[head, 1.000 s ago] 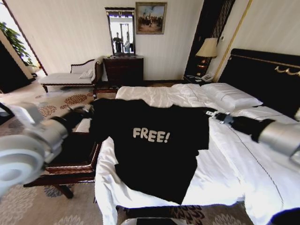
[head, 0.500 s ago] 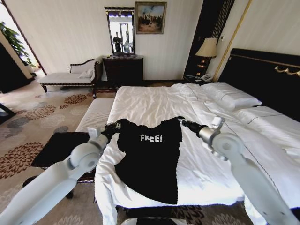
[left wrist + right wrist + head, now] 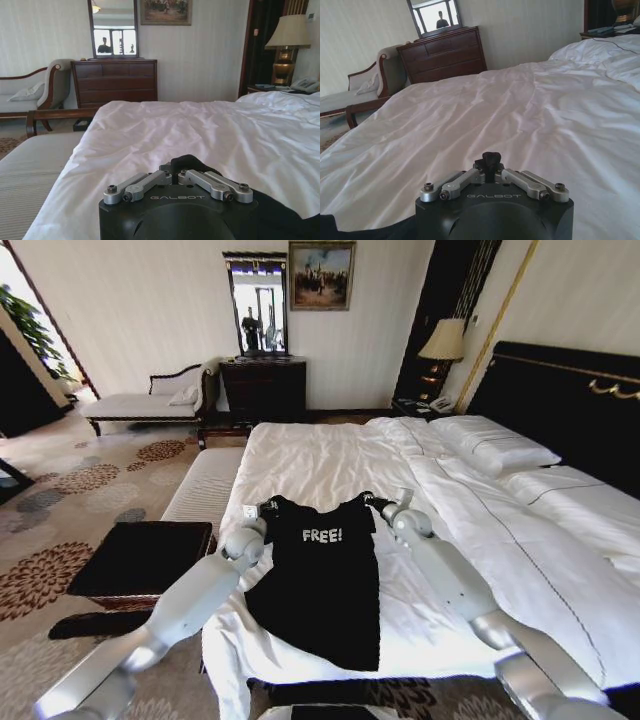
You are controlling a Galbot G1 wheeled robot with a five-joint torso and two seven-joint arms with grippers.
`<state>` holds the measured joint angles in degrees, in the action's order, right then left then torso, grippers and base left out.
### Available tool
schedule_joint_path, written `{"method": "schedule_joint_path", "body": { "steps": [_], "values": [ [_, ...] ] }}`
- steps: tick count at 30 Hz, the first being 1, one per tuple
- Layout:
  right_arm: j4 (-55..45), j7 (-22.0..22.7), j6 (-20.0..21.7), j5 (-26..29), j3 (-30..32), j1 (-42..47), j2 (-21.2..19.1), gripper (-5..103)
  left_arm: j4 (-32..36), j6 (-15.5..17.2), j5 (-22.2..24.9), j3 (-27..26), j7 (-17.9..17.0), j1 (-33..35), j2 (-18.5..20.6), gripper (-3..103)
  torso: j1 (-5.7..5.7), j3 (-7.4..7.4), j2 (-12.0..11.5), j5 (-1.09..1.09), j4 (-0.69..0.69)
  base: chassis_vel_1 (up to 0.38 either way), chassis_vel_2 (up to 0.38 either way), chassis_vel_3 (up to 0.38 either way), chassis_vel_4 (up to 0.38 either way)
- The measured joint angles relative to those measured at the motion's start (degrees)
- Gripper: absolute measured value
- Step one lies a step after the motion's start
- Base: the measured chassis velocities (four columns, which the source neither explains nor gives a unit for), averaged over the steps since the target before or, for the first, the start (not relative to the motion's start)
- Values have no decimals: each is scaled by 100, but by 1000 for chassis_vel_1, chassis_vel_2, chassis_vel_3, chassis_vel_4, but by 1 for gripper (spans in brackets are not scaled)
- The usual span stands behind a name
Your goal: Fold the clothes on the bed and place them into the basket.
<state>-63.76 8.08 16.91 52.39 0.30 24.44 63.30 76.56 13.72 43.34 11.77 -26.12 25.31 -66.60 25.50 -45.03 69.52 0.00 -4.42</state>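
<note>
Black T-shirt [image 3: 318, 585] limp, light on bed [image 3: 330, 465]; left end effector [image 3: 262, 507] and right end effector [image 3: 374, 502] pinched closed on shoulder corners.

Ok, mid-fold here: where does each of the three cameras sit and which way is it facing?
Head view: up on the robot's head, looking forward and down over the bed; both arms reach to the T-shirt, left gripper and right gripper at its shoulders.
Left wrist view: low behind the left gripper, facing across the duvet to the dresser; shut on black cloth.
Right wrist view: low behind the right gripper, facing likewise.
Shared: both wrist views show dresser, mirror and duvet.
</note>
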Motion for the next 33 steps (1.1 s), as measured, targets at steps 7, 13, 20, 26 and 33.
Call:
{"method": "schedule_joint_path", "body": {
  "steps": [7, 13, 20, 26, 33],
  "values": [
    [1376, -153, -483, -398, -121, -559, 610, 2, -1458, -164, -454, 145, 176, -659, -792, 0, 0, 0, 0, 1, 0, 0, 0, 0, 0],
    [2278, -329, -794, -698, -69, -872, 928, 2, -2670, -342, -1025, -68, 307, -935, -1586, 0, -1, 0, 1, 1, 0, 0, 0, 0, 0],
    [3083, -536, -1055, -1065, 8, -1251, 1176, 2, -3614, -533, -1473, -422, 467, -1143, -1944, 0, -1, 1, 1, 1, 1, 0, 0, 0, 0],
    [3322, -588, -1137, -1370, 40, -1243, 1253, -1, -3676, -486, -1363, -530, 446, -1138, -1975, 0, -1, 1, 1, -1, 2, 0, 0, 0, 0],
    [2918, -545, -1137, -1454, 43, -876, 1138, 20, -3229, -279, -1125, -276, 389, -962, -1764, 16, -1, 1, 1, 0, -2, 0, 0, 0, 0]
  ]
}}
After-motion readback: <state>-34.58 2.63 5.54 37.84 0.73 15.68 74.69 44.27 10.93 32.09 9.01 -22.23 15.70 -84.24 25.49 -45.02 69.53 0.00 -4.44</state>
